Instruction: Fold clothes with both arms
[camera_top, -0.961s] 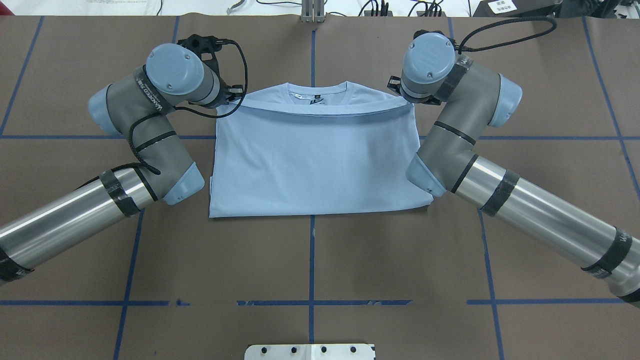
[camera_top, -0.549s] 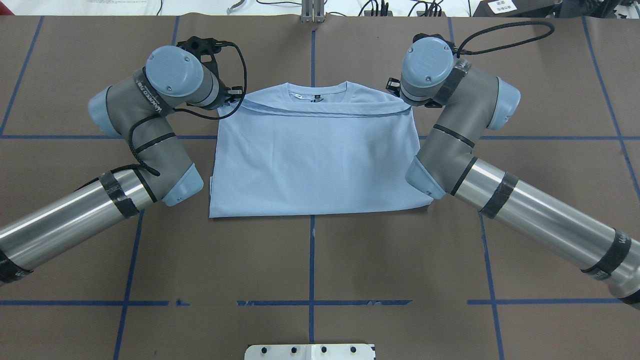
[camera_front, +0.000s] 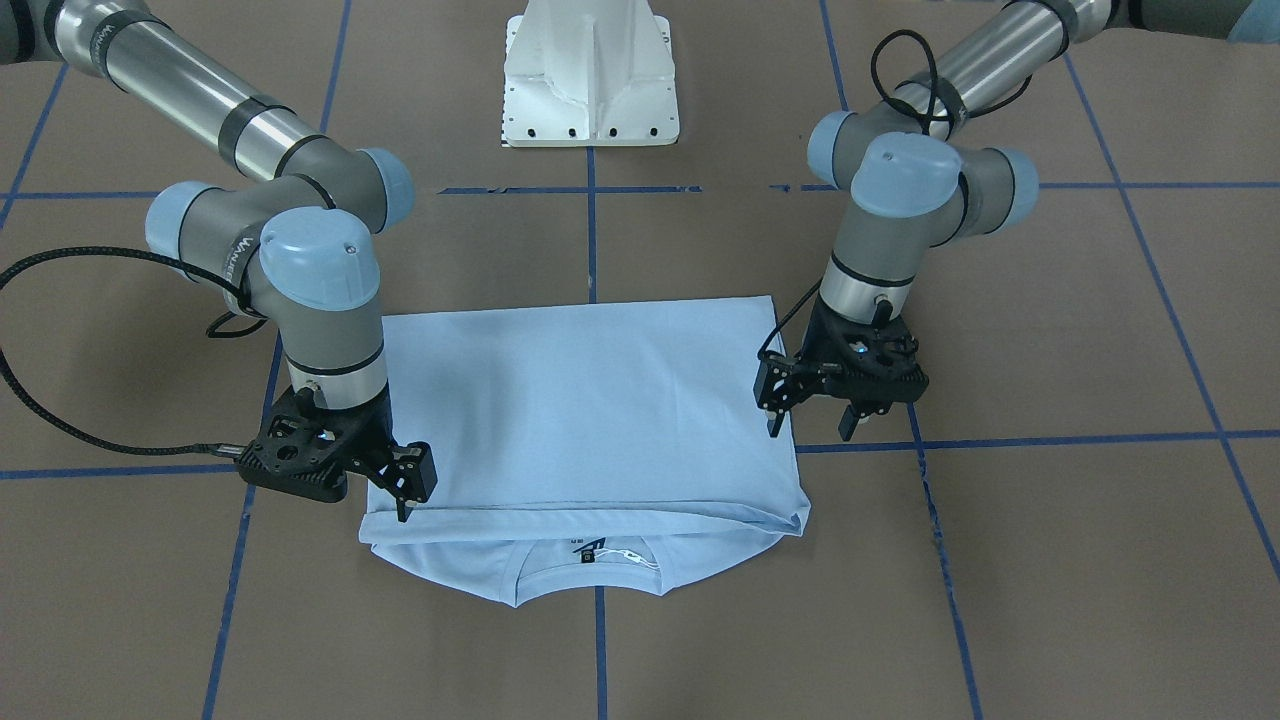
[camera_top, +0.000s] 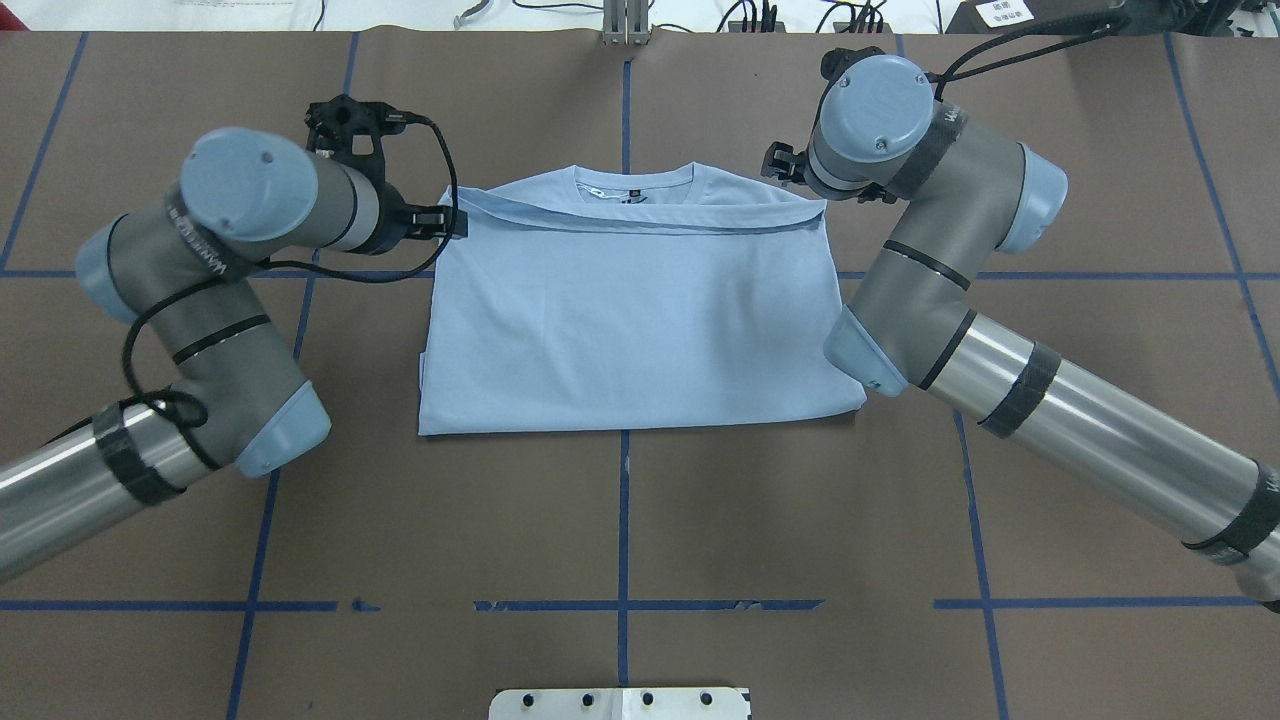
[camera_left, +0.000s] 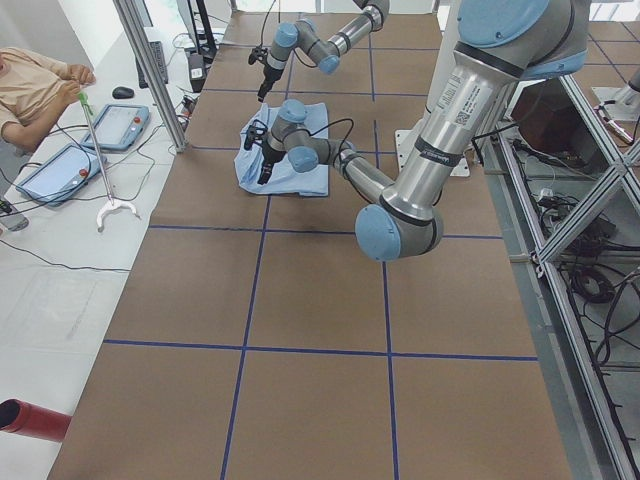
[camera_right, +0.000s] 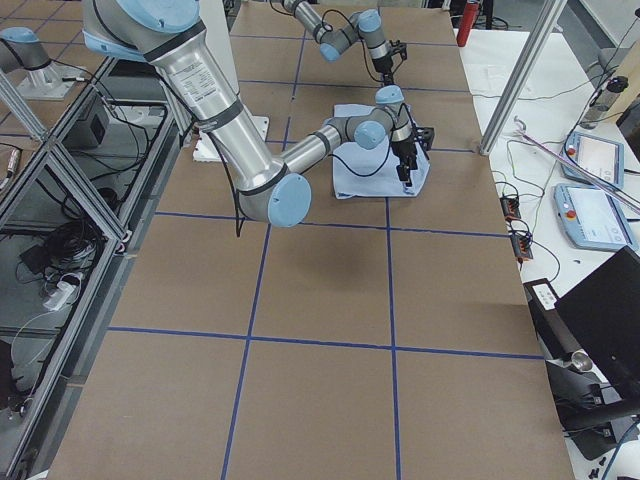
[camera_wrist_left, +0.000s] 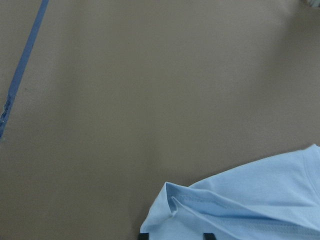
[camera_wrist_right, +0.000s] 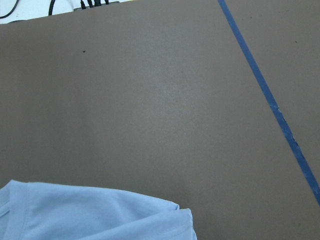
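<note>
T-shirt (camera_top: 630, 330): light blue, folded flat, centre of desk (camera_top: 800, 520); collar (camera_top: 633, 180) on side away from robot.
Left gripper (camera_front: 812, 430): fingers spread, empty, just beside T-shirt's side edge.
Right gripper (camera_front: 402, 500): at opposite fold corner; open, empty.

This is a robotics lab. Two industrial arms, the left arm (camera_top: 210, 320) and the right arm (camera_top: 1000, 385), reach over a long desk (camera_top: 800, 520) covered in brown paper and marked into squares with blue tape (camera_top: 150, 605). A white pedestal base (camera_front: 590, 75) stands on the desk. Aluminium posts (camera_left: 152, 75) frame the cell, and loose cables (camera_right: 55, 238) lie under the framing. A white side bench (camera_left: 50, 300) carries teach pendants (camera_left: 125, 125), and a person (camera_left: 30, 85) sits there.
</note>
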